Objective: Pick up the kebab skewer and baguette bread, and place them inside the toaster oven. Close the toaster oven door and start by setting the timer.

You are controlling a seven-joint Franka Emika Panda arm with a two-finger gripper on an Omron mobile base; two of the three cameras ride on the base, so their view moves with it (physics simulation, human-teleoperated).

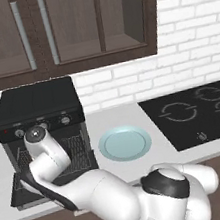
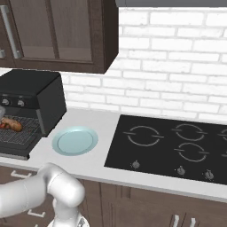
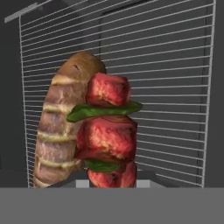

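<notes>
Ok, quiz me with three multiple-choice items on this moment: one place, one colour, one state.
1. Where is the baguette bread?
A. on the wire rack
B. on the plate
C. on the cooktop

2. What colour is the plate?
A. red
B. pale blue
C. black

3. How is the toaster oven door?
A. shut
B. open, folded down
C. removed

Answers: 1 A, the loaf lies on the wire rack beside the kebab skewer. 2 B, pale blue on the counter. 3 B, it lies flat before the toaster oven.
</notes>
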